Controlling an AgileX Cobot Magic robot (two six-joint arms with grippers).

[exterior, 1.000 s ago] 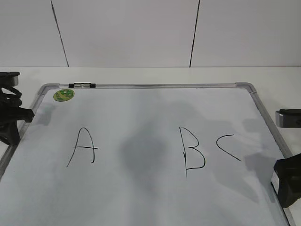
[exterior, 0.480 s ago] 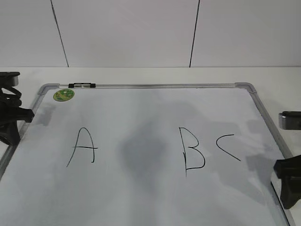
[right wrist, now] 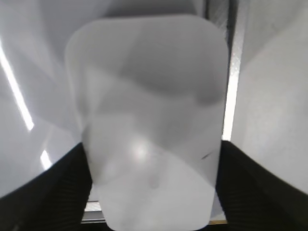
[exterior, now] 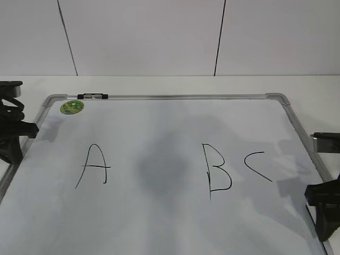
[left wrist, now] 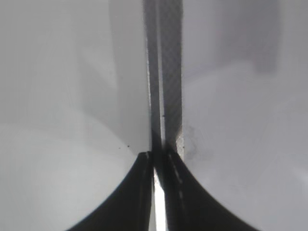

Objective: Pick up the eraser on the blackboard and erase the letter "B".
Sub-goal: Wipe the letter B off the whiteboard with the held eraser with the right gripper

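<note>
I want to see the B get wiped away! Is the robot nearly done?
Not yet. The letter "B" is whole on the blackboard, so no wiping has happened. Right now the right gripper has a finger on each side of the eraser; I cannot tell if it squeezes yet. Left to do: lift the eraser, carry it over, rub out the B.
</note>
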